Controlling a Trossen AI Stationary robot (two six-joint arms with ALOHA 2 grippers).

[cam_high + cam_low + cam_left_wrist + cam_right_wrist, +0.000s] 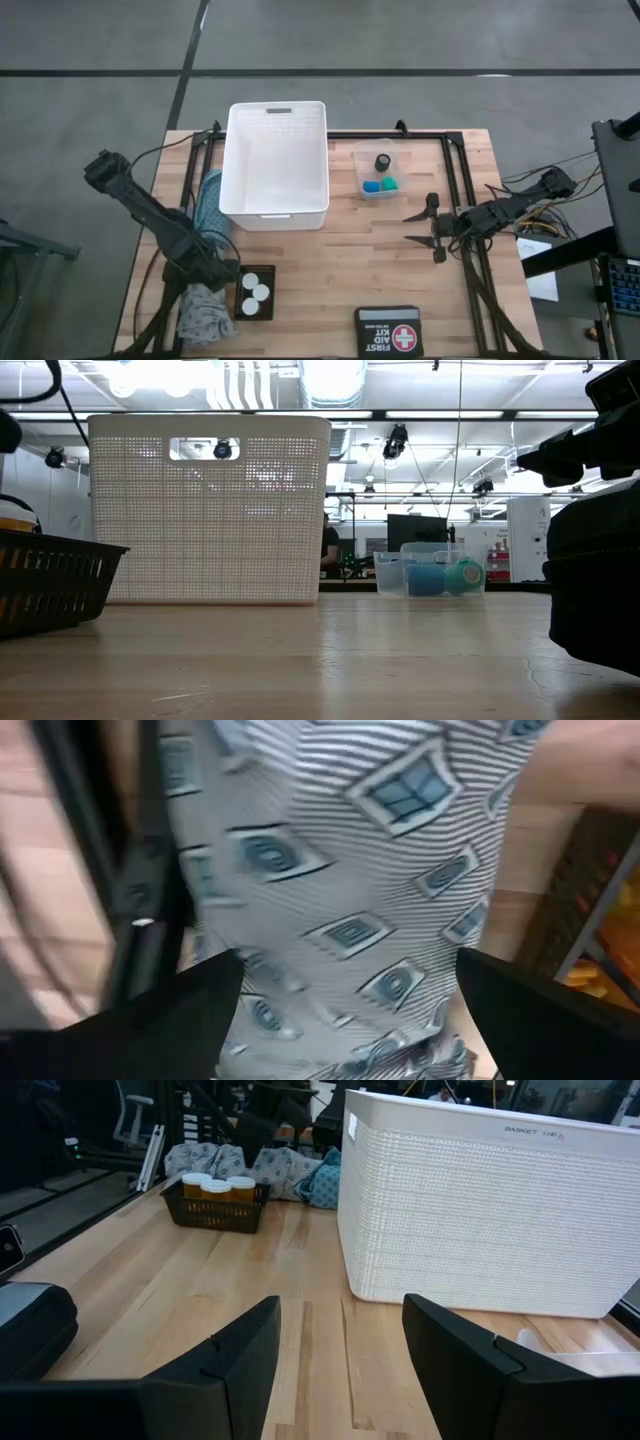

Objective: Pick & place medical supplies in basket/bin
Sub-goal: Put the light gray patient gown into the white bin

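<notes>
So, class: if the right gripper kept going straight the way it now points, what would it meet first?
Probably bare table: the right gripper aims between the white basket and the black tray of pill bottles; depth is unclear.

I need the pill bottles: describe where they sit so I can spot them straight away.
Start from the big white basket at the table's middle. Go toward the front-left corner, past the teal patterned cloth, to a small black slotted tray beside the left arm. The pill bottles stand upright in it: three white caps from above, orange bodies from the side, unlike the coloured pieces in the clear tub.

White slotted basket [275, 165] stands upright; patterned cloth [205, 310] lies crumpled beside it.
</notes>
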